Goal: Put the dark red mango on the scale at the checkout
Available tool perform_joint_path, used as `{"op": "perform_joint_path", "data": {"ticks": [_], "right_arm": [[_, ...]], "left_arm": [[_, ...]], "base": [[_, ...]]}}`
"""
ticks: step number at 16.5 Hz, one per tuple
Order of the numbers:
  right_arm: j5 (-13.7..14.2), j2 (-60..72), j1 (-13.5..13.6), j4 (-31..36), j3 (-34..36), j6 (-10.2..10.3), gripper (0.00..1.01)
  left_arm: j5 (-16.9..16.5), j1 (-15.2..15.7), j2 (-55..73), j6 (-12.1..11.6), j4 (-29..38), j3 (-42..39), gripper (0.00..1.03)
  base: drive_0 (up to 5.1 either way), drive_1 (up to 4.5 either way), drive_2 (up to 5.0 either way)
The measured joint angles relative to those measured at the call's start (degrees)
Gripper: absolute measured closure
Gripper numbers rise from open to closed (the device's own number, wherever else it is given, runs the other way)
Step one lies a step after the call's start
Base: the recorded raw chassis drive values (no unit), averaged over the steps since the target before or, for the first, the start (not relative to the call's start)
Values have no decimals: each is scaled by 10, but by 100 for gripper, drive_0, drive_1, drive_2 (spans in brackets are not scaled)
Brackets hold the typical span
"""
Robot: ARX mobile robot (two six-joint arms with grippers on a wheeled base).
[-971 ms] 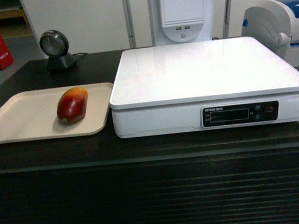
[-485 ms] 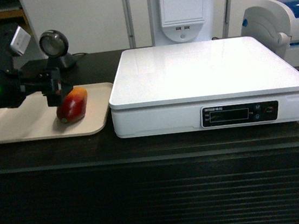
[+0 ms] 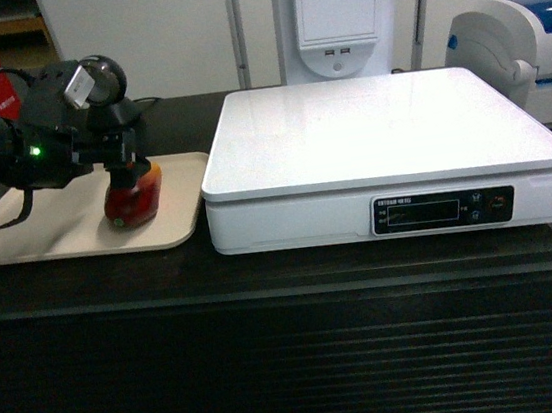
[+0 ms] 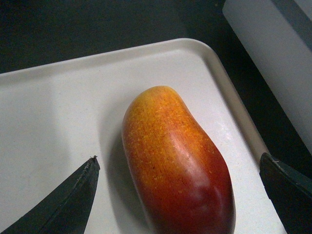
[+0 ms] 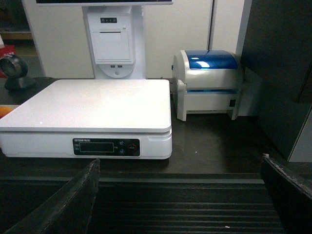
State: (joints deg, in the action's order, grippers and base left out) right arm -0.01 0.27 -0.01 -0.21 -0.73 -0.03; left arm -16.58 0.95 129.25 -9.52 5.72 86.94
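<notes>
On beige tray (image 3: pixel 18 238), dark red mango (image 4: pixel 178 168) between spread left tool (image 4: pixel 180 187) fingers.

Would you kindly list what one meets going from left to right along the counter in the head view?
Left arm's gripper over the dark red mango on the beige tray → white scale → white-and-blue printer.

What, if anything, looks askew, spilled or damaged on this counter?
Nothing stands out. The mango lies whole on the beige tray, the left gripper open around it, and the scale sits square, its platform bare.
</notes>
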Motion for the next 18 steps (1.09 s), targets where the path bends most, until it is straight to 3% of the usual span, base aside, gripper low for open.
{"op": "perform_joint_path", "data": {"ticks": [1,4,9,10,12,13,18], "right_arm": [[0,0,0,0,0,0,3],[0,0,0,0,0,0,3],[0,0,0,0,0,0,3],[0,0,0,0,0,0,3],[0,0,0,0,0,0,3],[0,0,0,0,0,0,3],[0,0,0,0,0,0,3]], "left_arm": [[12,-4,57,5,-77,95,5],[12,-5,69,10,-94,118,5],[39,-13,101,16,-153,172,5],[44,-14,104,15,-163,172,8],[48,-16,104,11,-176,172,29],[50,-16,104,9,-178,172,34],[50,-16,94,0,-166,156,38]], "base": [[0,0,0],[0,0,0],[0,0,0],[0,0,0],[0,0,0],[0,0,0],[0,0,0]]}}
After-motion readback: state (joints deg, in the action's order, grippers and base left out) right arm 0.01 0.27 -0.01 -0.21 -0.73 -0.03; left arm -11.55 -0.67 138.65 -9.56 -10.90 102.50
